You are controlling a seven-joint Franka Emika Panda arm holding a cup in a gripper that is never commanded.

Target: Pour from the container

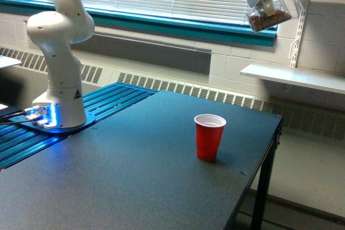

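Holding my clear cup high above the table (135, 176).
My end effector (264, 1) grips the tilted cup (272, 12), brown bits inside, up by the window; the red cup (209, 137) stands upright well below.

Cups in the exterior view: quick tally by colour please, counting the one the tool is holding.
Red cup, standing on the table: 1
Clear container with brown contents, tilted, held high by the tool: 1
Total: 2
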